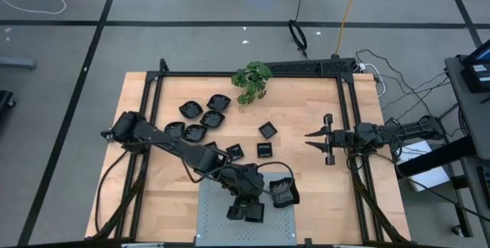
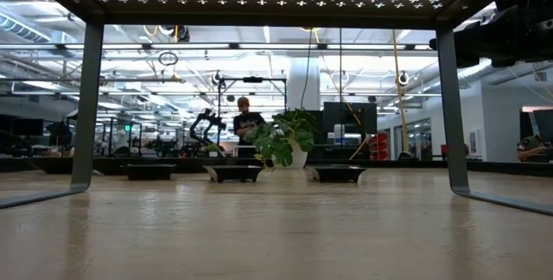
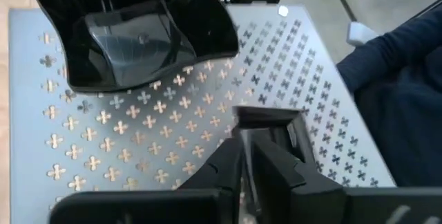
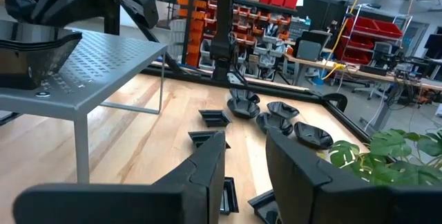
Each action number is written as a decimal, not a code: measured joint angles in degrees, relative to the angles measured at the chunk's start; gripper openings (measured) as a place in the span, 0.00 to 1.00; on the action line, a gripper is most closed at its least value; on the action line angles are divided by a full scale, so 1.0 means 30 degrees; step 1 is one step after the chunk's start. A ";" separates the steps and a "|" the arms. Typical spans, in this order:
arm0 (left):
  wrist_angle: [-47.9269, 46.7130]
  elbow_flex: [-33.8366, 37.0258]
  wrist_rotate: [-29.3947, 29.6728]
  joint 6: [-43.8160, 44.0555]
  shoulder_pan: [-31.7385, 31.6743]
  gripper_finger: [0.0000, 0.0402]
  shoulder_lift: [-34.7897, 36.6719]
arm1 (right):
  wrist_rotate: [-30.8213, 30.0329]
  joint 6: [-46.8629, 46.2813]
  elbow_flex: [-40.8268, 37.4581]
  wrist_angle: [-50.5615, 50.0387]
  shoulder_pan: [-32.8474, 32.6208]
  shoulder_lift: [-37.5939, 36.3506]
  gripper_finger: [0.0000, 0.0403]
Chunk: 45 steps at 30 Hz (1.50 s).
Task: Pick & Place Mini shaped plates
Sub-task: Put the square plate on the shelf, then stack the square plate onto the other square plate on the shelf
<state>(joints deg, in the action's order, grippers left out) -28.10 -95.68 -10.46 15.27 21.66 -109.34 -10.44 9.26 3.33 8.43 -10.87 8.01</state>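
**Left gripper over the perforated panel, plates spread across the table**

The left gripper (image 1: 246, 211) is reaching over the grey perforated panel (image 1: 210, 217) at the near edge of the wooden table (image 1: 321, 194). In the left wrist view its dark fingers (image 3: 273, 172) stand close together with a thin dark edge between them, but whether they clamp that edge or merely stand beside it cannot be told. A stack of black plates (image 1: 283, 192) sits on the panel just beside the gripper; the left wrist view shows its top plate (image 3: 135, 37) as a glossy shallow dish with angled walls, resting on the cross-shaped holes.

Most of the mini shaped plates lie on the bare wood. A cluster of rounded plates (image 1: 200, 118) sits toward the far left of the table (near the green plant (image 1: 253, 81)), and square plates (image 1: 266, 130) lie well apart around the middle. The low view shows three of them in a row on the wood in front of the plant.

The right gripper (image 1: 309, 139) hovers above the right side of the table, well apart from any plate, with its fingers (image 4: 207, 165) parted by a narrow gap and nothing between them. A person (image 2: 245, 120) stands in the room beyond the table.
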 joint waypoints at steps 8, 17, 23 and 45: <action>-0.0313 0.0007 -0.0007 -0.0403 -0.0399 0.19 0.0107 | 0.0000 0.0002 0.0000 0.0015 -0.0001 0.0000 0.23; -0.5381 0.0007 0.2766 -0.2244 -0.1987 0.19 0.3761 | 0.0000 0.0002 0.0000 0.0006 0.0001 0.0000 0.23; -1.0069 0.0007 0.8820 -0.1278 -0.3314 0.19 0.6509 | 0.0000 0.0000 0.0000 -0.0014 0.0006 0.0000 0.24; -0.4372 1.4421 0.7815 -0.0182 -1.1901 0.58 0.9895 | 0.0000 0.0005 0.0000 -0.0022 -0.0001 0.0000 0.23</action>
<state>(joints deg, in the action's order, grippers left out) -41.22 -52.41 12.99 14.73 -14.05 -79.65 -10.44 9.27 3.33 8.36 -10.87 8.01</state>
